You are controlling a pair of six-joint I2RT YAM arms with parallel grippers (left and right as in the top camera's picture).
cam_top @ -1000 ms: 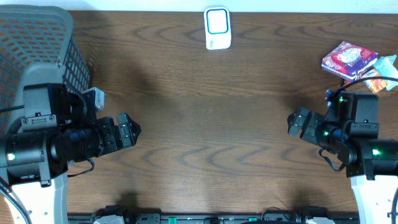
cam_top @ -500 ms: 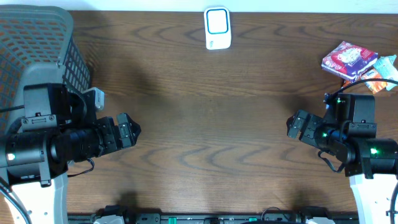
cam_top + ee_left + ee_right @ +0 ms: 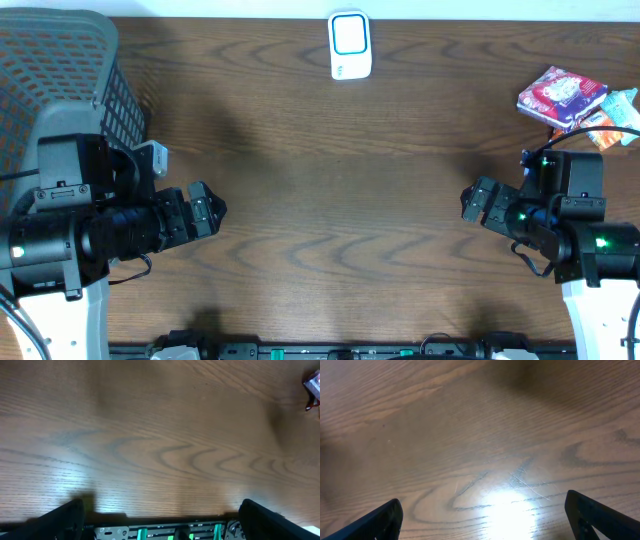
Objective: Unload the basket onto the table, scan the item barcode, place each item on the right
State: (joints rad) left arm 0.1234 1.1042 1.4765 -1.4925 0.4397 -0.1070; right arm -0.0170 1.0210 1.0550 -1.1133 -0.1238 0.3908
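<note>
Pink packet [image 3: 561, 95], long axis apparently slanted

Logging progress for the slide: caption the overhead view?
Left gripper and right gripper open above the table; scanner at far edge, snack packets at right, basket at left.

Left arm [image 3: 110, 232] facing right arm [image 3: 565, 215], jaws spread wide (both pairs)

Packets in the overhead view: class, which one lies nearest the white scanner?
The purple-and-red packet; the teal packet and orange packet lie farther right, away from the scanner.
</note>
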